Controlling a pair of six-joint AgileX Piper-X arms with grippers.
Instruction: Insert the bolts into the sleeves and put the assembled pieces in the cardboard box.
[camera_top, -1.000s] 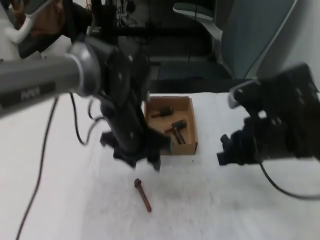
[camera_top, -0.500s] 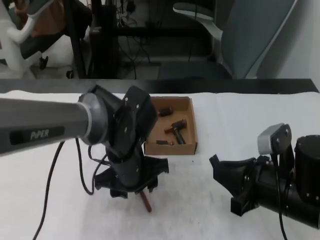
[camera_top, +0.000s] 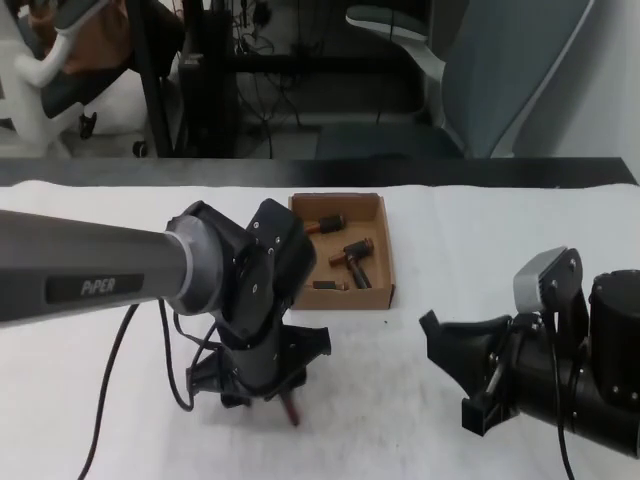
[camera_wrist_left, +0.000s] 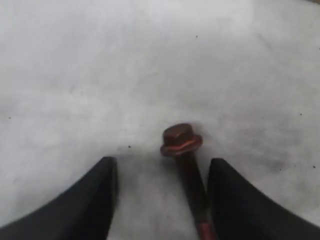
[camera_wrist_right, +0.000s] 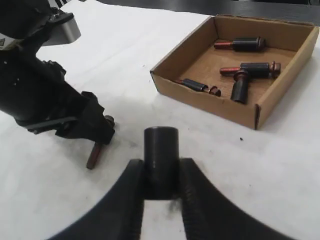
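Starting nearest you, your right gripper (camera_wrist_right: 160, 169) was clenched on a black sleeve (camera_wrist_right: 161, 147) that stuck out past the fingertips, low over the bench (camera_top: 470, 250). A little farther out, your left gripper (camera_wrist_left: 161, 167) was down at the bench with its fingers spread apart on either side of the loose bolt (camera_wrist_left: 181, 140). The bolt lay flat between them, not yet gripped as far as the wrist view showed. Beyond both arms, the cardboard box (camera_wrist_right: 200, 97) held what looked like four assembled pieces, so you were well along. By my reading, this bolt and sleeve were the one pair left to join and drop in. Compared with a second earlier, your left arm had swung from beside the box down over the bolt, and your right arm had dropped low. In the last half second only the left gripper sank a touch closer, while the bolt stayed put.
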